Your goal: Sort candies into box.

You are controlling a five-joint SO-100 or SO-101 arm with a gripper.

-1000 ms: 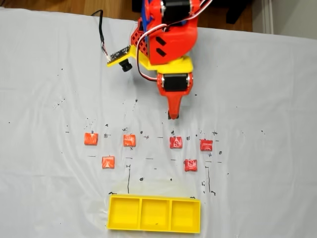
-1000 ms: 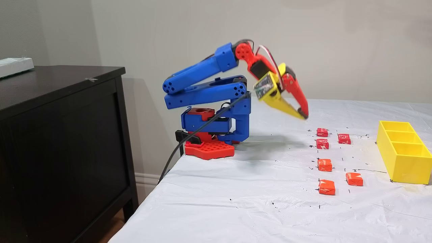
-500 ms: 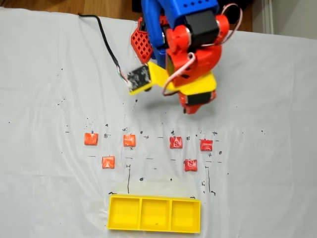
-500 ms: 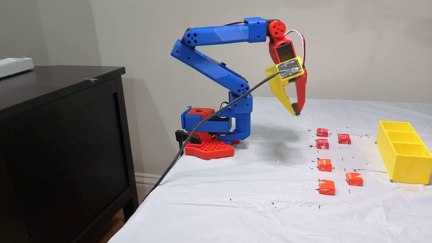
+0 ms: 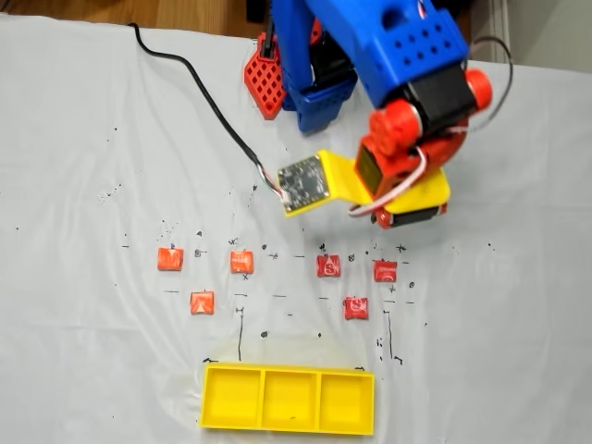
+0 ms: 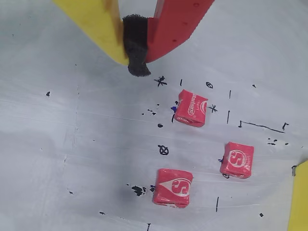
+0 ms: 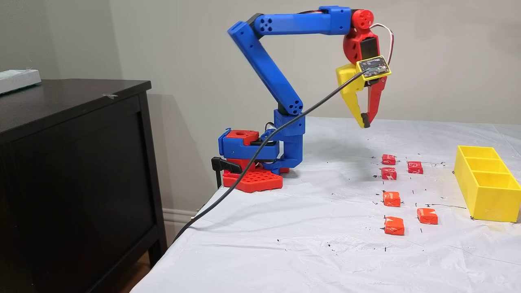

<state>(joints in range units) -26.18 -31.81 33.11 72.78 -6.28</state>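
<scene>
While hanging high over the cloth, gripper closed, yellow and red fingers pressed on black pad, holding nothing. Three dark red candies on the cloth at 4 to 6 o'clock from the tips in wrist view, well apart from them. Three orange candies further at 9 o'clock. Yellow box at 6 o'clock, all compartments empty.
</scene>
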